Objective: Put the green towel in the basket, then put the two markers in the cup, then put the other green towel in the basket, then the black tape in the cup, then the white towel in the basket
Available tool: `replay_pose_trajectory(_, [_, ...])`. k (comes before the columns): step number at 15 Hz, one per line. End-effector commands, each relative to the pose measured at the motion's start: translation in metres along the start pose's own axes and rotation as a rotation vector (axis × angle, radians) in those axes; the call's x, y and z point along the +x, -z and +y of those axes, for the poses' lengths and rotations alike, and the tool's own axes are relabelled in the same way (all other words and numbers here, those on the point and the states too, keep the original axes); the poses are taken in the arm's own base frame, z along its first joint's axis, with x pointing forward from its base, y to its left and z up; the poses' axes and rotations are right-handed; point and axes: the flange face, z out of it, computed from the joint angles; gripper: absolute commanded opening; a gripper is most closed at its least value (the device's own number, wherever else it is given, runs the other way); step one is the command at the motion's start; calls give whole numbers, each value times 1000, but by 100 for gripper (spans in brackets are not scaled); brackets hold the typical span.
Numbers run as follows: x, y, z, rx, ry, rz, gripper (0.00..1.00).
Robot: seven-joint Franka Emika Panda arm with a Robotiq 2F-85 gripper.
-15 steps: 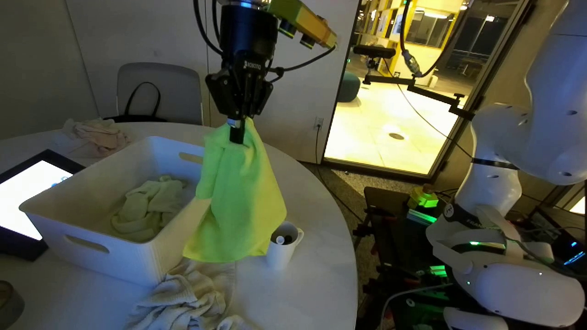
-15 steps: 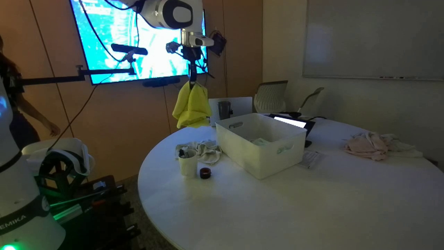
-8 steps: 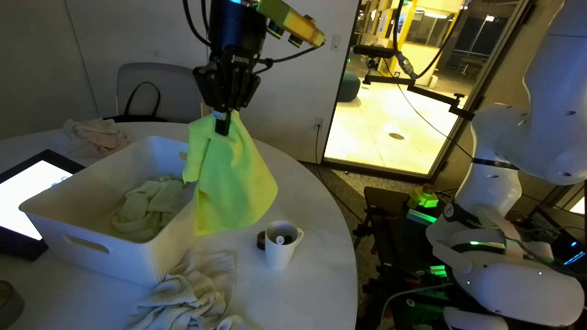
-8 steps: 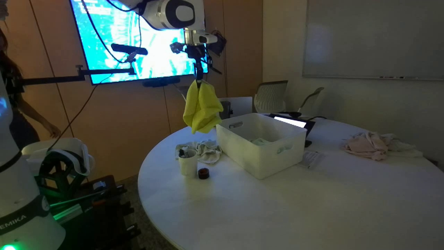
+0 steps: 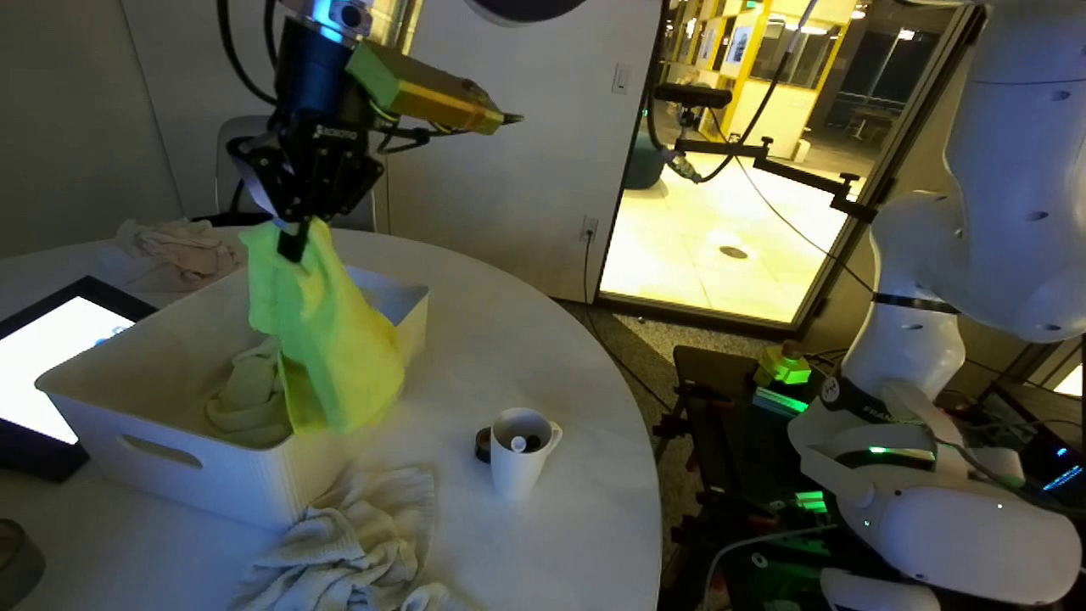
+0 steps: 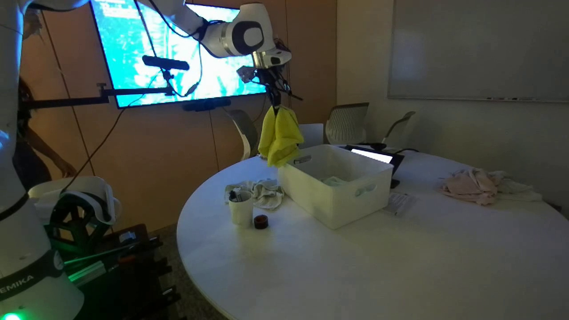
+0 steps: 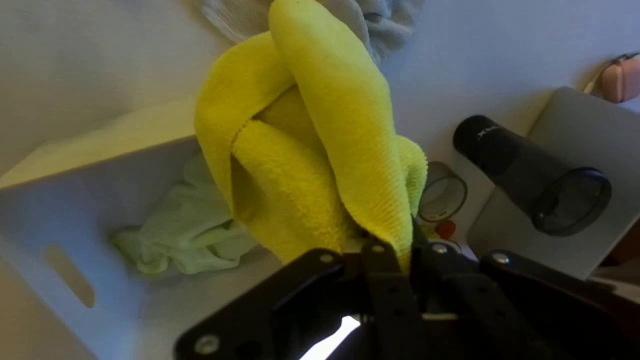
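White towel (image 5: 361, 547), ribbed, crumpled on the counter (image 5: 585, 526) beside the basket (image 5: 170, 496); lower end cut off by the frame edge in an exterior view. Grey roll (image 5: 19, 564), left side likewise cut off. Cup (image 5: 514, 477), white, handled, upright; two markers (image 5: 518, 444) inside, only their ends showing. Black tape (image 5: 483, 445), lying just beside the cup; partly hidden behind it in an exterior view. Basket white, slotted for handholds; contains one green towel (image 5: 246, 400), pale, partly masked by the hanging cloth. Other green towel (image 5: 339, 356), brighter, aloft at the basket's rim, touching or apart cannot be told; pinched near its top in the gripper (image 5: 295, 241), fingers brought together on it, one tip hidden by the cloth. Lit screen (image 5: 51, 365), cut off at left. Pinkish cloth heap (image 5: 182, 250), far side, outline hard to read.

Surface: counter white, curved at the edge, dimly lit. Room: chair (image 5: 244, 126), largely hidden behind the gripper; glass panel (image 5: 696, 271), bright beyond; wall display (image 6: 218, 78), washed out; person (image 6: 29, 162), partly obscured by the robot's arm (image 6: 9, 111); whiteboard (image 6: 480, 53), cut off at top and right.
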Motion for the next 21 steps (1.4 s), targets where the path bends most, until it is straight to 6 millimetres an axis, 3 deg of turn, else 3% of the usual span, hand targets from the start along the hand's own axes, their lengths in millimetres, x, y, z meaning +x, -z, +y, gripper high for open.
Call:
replay_pose_trajectory(1, [36, -4, -19, 56, -71, 87, 10])
replay_pose_trajectory(9, [88, -18, -2, 50, -216, 175, 12])
replay_pose_trajectory(10, [93, -21, 3, 30, -226, 169, 37])
replay_pose_trajectory(12, [100, -29, 12, 8, -249, 170, 43])
replay_pose_trajectory(16, [106, -35, 31, -29, -275, 141, 74])
replay_pose_trajectory(19, [98, -33, 55, -78, -287, 98, 96])
replay_pose_trajectory(21, [95, -29, 78, -129, -298, 58, 100])
